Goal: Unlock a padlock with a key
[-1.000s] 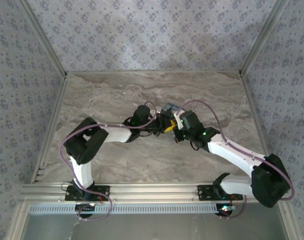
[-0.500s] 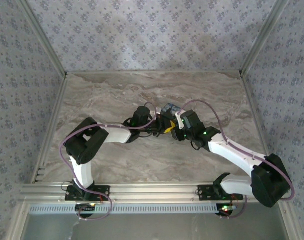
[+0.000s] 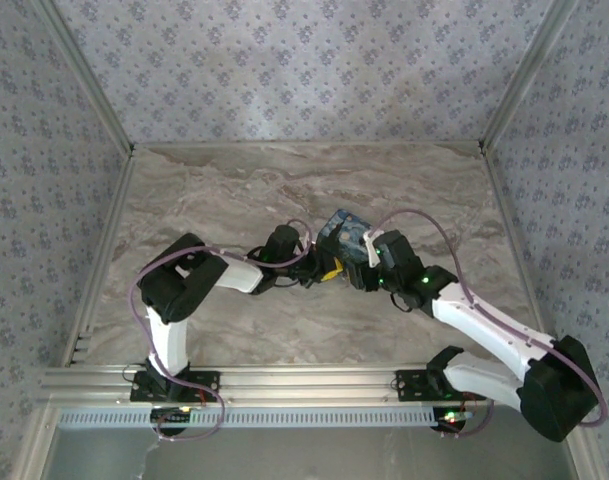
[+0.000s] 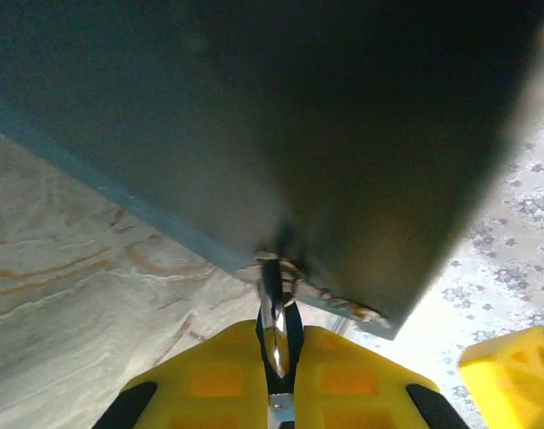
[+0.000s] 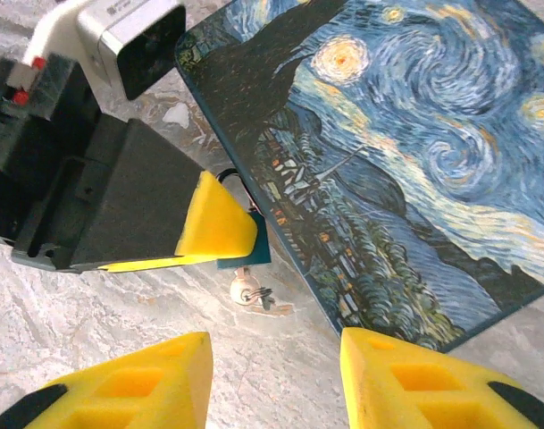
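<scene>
Yellow-padded, my left end effector [image 4: 276,380] is pinched on the small padlock. The key's long axis runs across my left fingers, tip pointing toward the back into the keyhole of the small teal padlock [image 5: 405,170], near mid-desk [image 3: 224,190]. My right end effector [image 5: 276,375] stands spread, holding nothing. Insertion looks done, I judge — the turn and the release remain.

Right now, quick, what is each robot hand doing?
Left gripper: closed on the padlock.
Right gripper: open, holding nothing.
</scene>
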